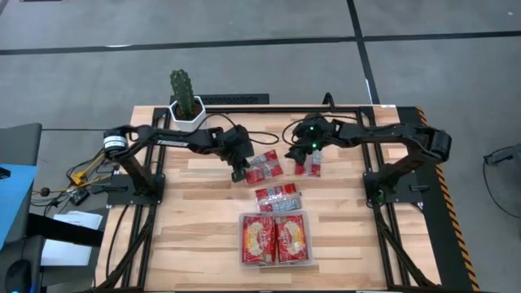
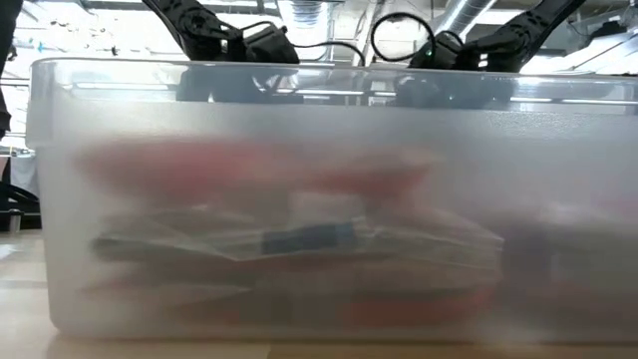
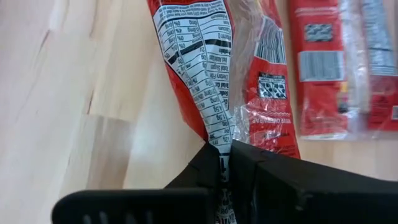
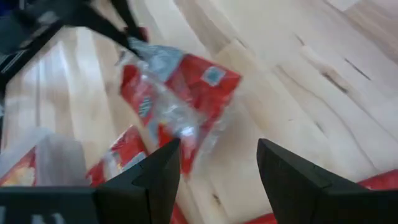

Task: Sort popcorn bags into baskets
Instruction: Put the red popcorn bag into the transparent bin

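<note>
Several glossy red popcorn bags show. Two lie flat in the clear tray (image 1: pixel 242 244), whose frosted wall (image 2: pixel 319 199) fills the low view. One bag (image 1: pixel 277 197) lies on the table just beyond the tray. My left gripper (image 1: pixel 240 171) is shut on another bag (image 1: pixel 264 167) mid-table. My right gripper (image 1: pixel 308 149) is open and hovers over a narrower bag (image 1: pixel 308 168); its fingers (image 4: pixel 217 168) touch nothing. The right wrist view shows the held bag (image 4: pixel 180 99) farther off. My left gripper pinches the bag between its two fingers at a crumpled edge by the nutrition label (image 3: pixel 221 144). The fingers come from the table's left side. The bag reaches away from the fingers toward the right; whether its far end rests on the wood, I cannot tell.
A cactus in a white pot (image 1: pixel 186 104) stands at the table's far edge, left of centre. Cables (image 1: pixel 301 130) run near the right arm. Bare wood lies left (image 1: pixel 187 228) and right (image 1: pixel 350 236) of the tray.
</note>
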Controlling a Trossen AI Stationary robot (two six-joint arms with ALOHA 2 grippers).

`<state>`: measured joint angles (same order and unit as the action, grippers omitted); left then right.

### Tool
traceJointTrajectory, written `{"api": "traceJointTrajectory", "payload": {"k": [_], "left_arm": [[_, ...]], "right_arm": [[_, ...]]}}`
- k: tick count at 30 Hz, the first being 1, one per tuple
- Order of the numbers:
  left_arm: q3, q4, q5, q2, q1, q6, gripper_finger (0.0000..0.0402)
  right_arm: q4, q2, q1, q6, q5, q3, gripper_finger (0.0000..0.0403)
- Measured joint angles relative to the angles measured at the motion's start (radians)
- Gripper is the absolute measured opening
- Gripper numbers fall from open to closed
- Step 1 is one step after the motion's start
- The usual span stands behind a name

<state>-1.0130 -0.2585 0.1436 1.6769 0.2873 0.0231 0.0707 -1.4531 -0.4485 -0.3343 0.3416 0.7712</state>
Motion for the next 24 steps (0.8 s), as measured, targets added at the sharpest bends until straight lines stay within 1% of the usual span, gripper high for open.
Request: {"api": "traceJointTrajectory", "payload": {"k": [5, 11, 19, 24], "left_arm": [[-0.001, 0.002, -0.004, -0.032, -0.014, -0.017, 0.0000], [-0.002, 0.007, -0.033, -0.066, -0.026, -0.044, 0.0000], [-0.003, 0.008, -0.060, -0.096, -0.027, -0.080, 0.0000], [-0.003, 0.030, -0.064, -0.096, -0.027, -0.097, 0.0000]], "right_arm": [[-0.059, -0.054, -0.004, 0.066, 0.017, 0.000, 0.0234], [-0.205, -0.103, -0.042, 0.043, 0.185, 0.000, 0.0234], [-0.352, -0.169, -0.074, 0.015, 0.336, 0.000, 0.0235], [-0.462, -0.218, -0.072, -0.032, 0.392, 0.000, 0.0235]]}}
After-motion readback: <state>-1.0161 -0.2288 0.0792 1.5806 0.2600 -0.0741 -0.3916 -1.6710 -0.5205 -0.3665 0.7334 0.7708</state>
